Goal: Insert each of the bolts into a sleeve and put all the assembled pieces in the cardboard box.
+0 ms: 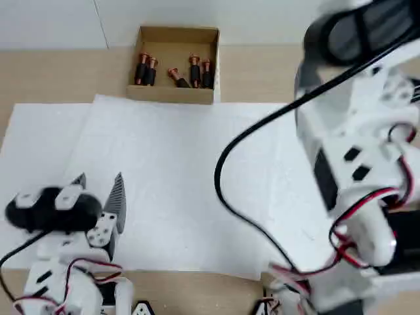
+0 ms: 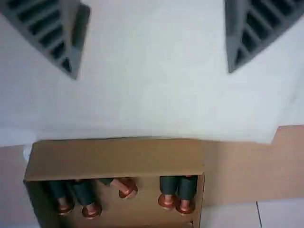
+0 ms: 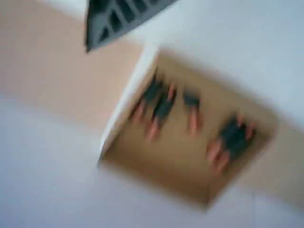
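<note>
In the high view the cardboard box (image 1: 174, 94) is seen at the upper centre of the frame. It is set on the bare wooden worktop (image 1: 52, 72), just past the far edge of a white sheet (image 1: 177, 190). Five assembled pieces (image 1: 146, 69) are counted inside it, each a copper-coloured bolt seated in a dark sleeve. Two lie side by side at the box's left wall, one is tilted in the middle, and two lie side by side toward the right. The box (image 2: 114, 159) and its pieces (image 2: 176, 192) are also shown in the left wrist view.

The left end effector (image 1: 100, 177) is found at the lower left of the high view, over the white sheet and well apart from the box. It is spread wide, as is plain in its own wrist view (image 2: 151, 69), and nothing is held in it.

The right arm (image 1: 357, 164) is raised at the right side of the high view. Part of the right end effector (image 3: 124, 16) is caught in its wrist view, with the box (image 3: 175, 159) beyond it. That picture is smeared, so how far it is open cannot be told. What seem to be the five pieces (image 3: 161, 107) are made out there only as streaks.
</note>
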